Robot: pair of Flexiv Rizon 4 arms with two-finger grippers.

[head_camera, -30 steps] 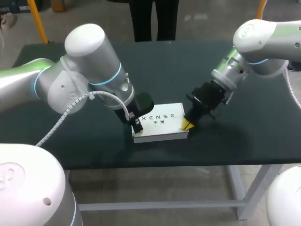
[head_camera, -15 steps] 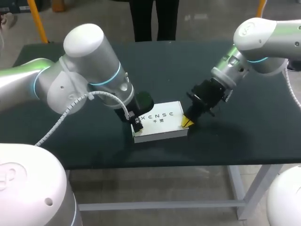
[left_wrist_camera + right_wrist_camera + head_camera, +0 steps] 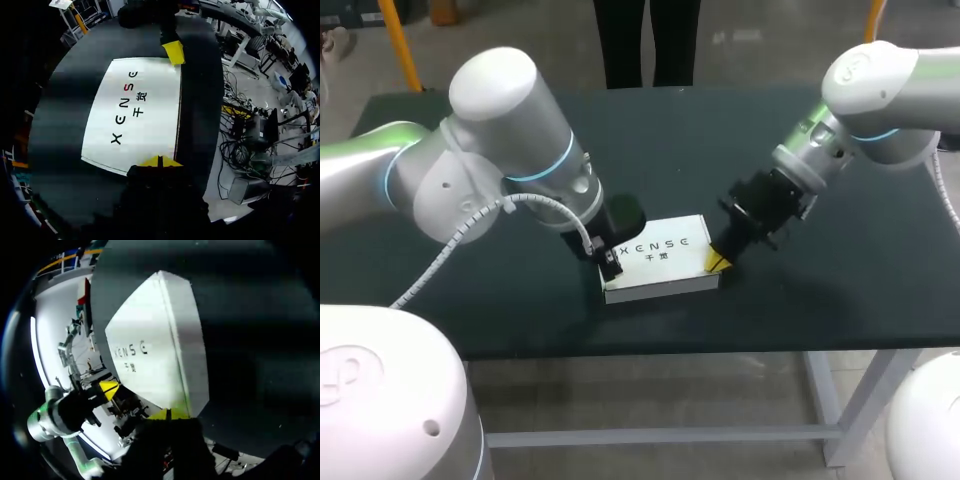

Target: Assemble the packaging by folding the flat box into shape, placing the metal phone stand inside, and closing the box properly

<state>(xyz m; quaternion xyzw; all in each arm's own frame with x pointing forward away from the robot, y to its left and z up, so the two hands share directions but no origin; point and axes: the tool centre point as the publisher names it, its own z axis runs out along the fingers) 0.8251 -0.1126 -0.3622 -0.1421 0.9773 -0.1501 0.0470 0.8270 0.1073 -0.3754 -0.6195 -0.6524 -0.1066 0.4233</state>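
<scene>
Tabletop of dark matte material (image 3: pixel 840 290) is taken up, close to its near edge and about midway between left and right, by a shallow white cardboard box with dark lettering on its top (image 3: pixel 660 262). The box is laid flat with the printed face upward, and it is seen as a closed block with its near side wall showing.

At the left end of the box the left gripper (image 3: pixel 611 264) is set low over the table. In the left wrist view its yellow tips (image 3: pixel 160 161) are shown clenched together, with only a thin line between them and nothing gripped. They are placed right at the nearest edge of the box lid (image 3: pixel 140 115). At the opposite end of the box, one yellow tip of the other gripper (image 3: pixel 173 51) is seen.

At the right end of the box the right gripper (image 3: pixel 717 262) is held at a slant, with its yellow tip against the near right corner. In the right wrist view its fingertips (image 3: pixel 170 414) are pressed nearly shut, most likely on a thin edge of the box, just at the end wall of the box (image 3: pixel 150 350).

Farther back, the white left arm (image 3: pixel 490 150) is brought in from the left, and a white ribbed cable (image 3: pixel 470 235) is hung along it. The white right arm (image 3: pixel 880 95) is brought in from the far right.
</scene>
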